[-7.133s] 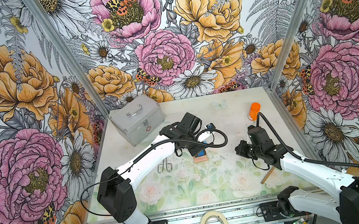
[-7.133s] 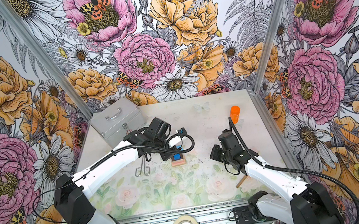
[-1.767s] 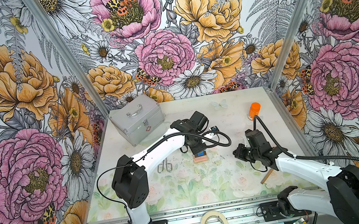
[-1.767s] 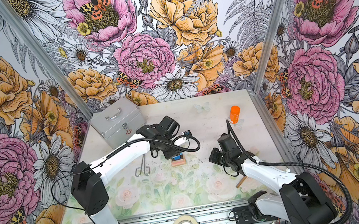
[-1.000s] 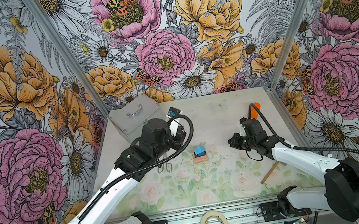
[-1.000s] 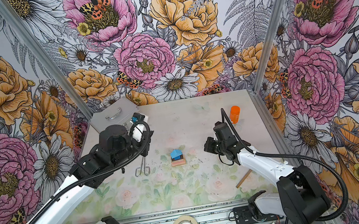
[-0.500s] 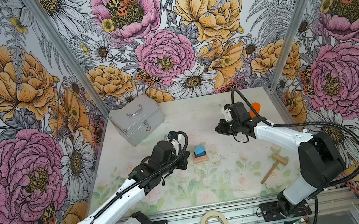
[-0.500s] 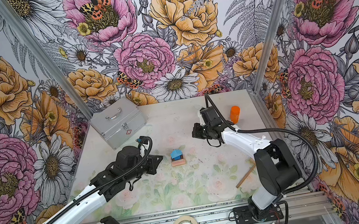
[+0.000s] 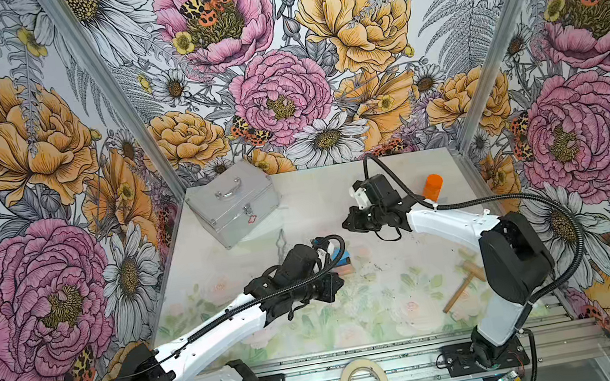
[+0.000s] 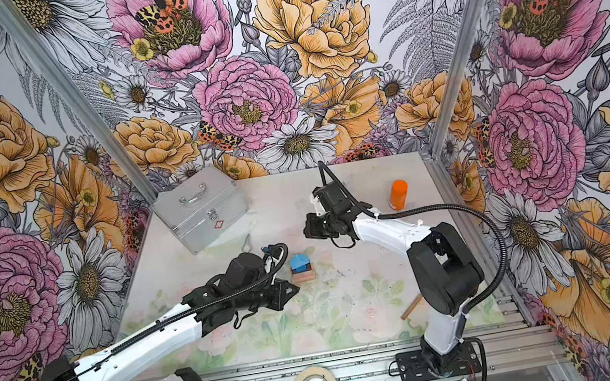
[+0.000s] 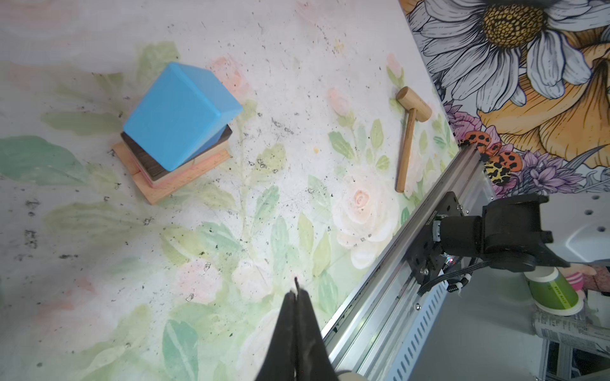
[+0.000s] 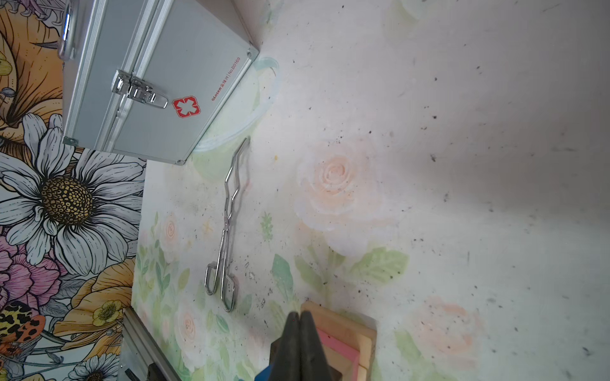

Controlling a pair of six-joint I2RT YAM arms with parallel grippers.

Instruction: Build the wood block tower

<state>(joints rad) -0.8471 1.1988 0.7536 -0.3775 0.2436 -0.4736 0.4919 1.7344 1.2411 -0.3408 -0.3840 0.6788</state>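
Tabletop (image 10: 355, 308) tower (image 10: 301, 267) near left gripper (image 10: 295, 289)

Both top views high, looking down, wrist views near, sharing the wood block tower (image 11: 180, 118)

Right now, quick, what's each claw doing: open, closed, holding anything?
Left claw: closed, holding nothing.
Right claw: closed, holding nothing.

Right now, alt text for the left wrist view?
A small wood block tower stands on the flower-printed table: tan base, pink and dark brown layers, a blue block on top. The left claw, shut and empty, sits apart from the tower; a wooden mallet lies near the table's edge.
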